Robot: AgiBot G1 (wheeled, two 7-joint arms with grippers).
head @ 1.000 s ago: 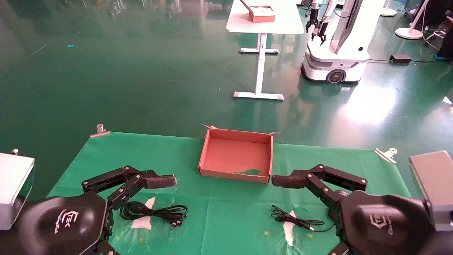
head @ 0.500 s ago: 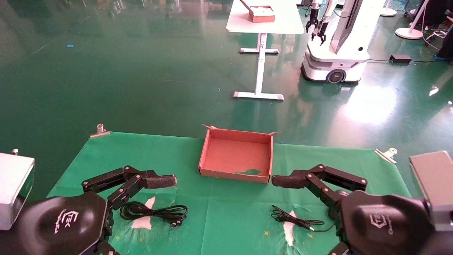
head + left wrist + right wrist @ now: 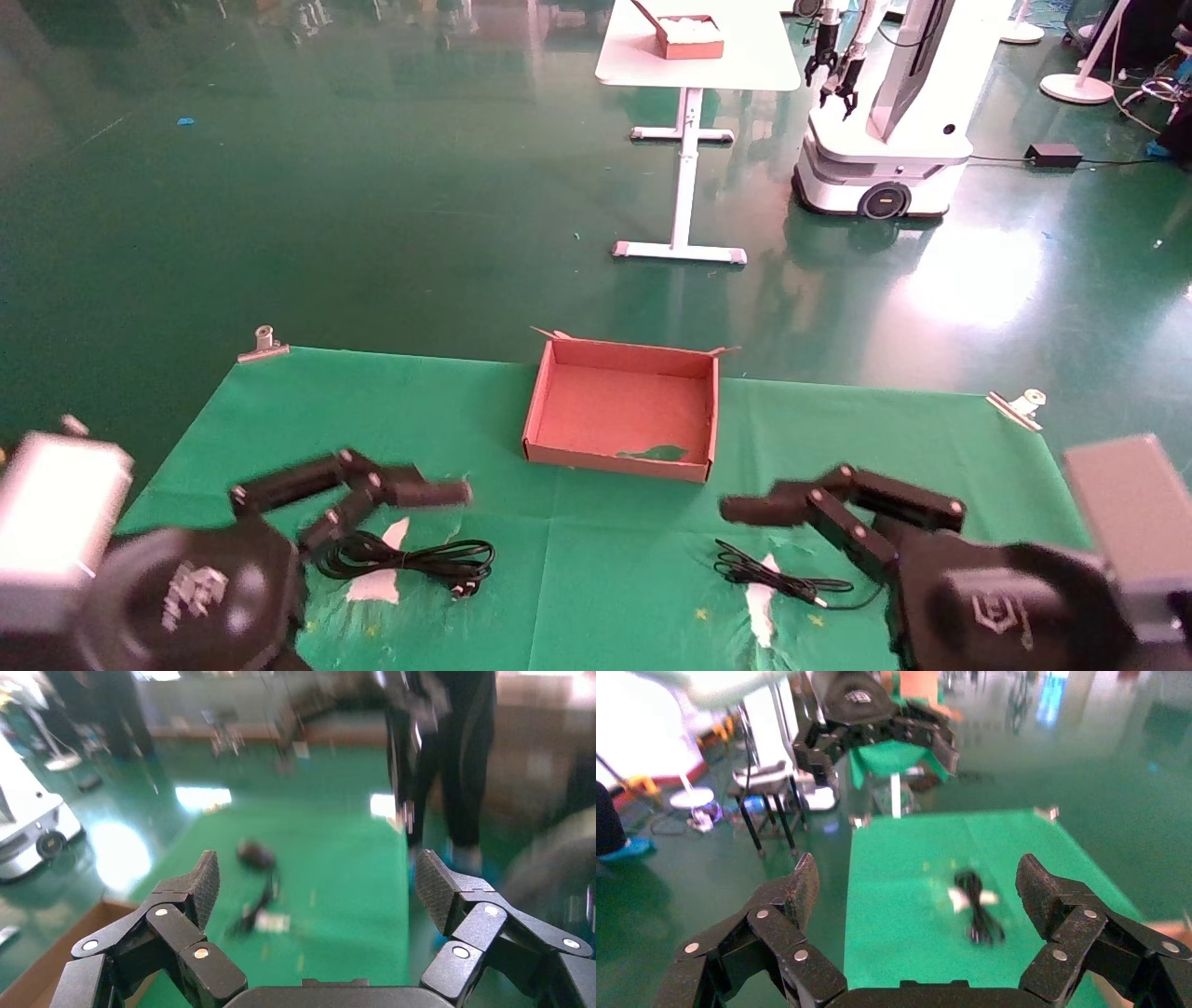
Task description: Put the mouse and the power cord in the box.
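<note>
The green-clothed bench (image 3: 596, 596) carries the empty box (image 3: 622, 410) at its far middle. Left pincer (image 3: 316, 888) and right pincer (image 3: 916, 888) hover spread at its near corners. The power cord (image 3: 410, 559) lies beside the left one; the mouse (image 3: 256, 855) sits by the right.

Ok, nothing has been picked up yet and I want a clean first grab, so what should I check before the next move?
1. Box open on top, nothing inside: ok.
2. Left gripper fingers spread wide, holding nothing: ok.
3. Right gripper fingers spread wide, holding nothing: ok.
4. Power cord lying loose on the green cloth beside the left gripper, nothing on it: ok.
5. Mouse lying on the cloth: ok in the left wrist view. The head view shows only its cable.
6. Either gripper lined up over its item: cannot tell.
</note>
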